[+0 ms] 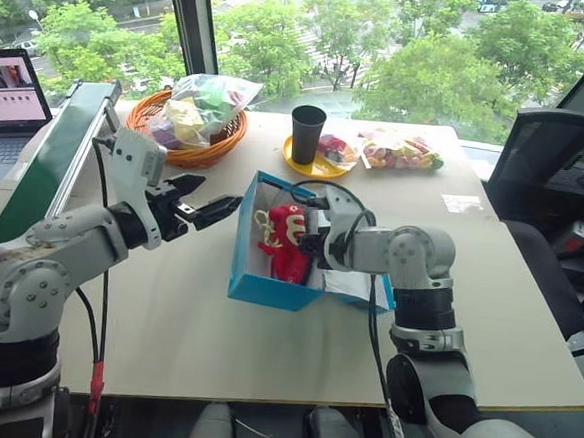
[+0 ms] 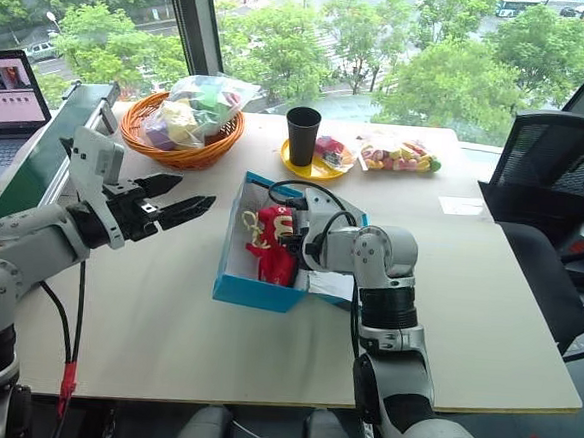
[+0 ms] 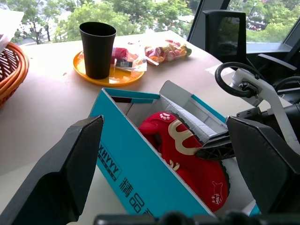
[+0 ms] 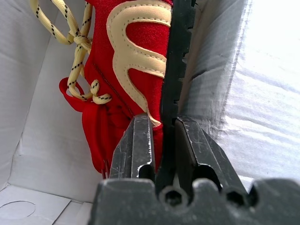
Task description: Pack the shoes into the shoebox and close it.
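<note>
Seat the Shoe Flat Before Letting Go

The box (image 1: 265,289) sits open at the centre of the left eye view, on the worktop (image 1: 195,322). One shoe is already inside it, standing on edge against its right wall, laces loose. The right claw (image 4: 161,121) reaches into the box, narrow, pinching the black sole of that shoe. The left claw (image 1: 216,196) hovers wide and empty just left of the box.

To do this step well, I would lower the pinched shoe until it lies below the rim, tuck the laces in, then release and draw out straight so nothing drags along. The left claw could steady the near wall. The lid seems to lie under the right arm, so that arm must clear first.

Writing: the blue side reads roughly "XHYY", then Chinese characters beginning 精品
</note>
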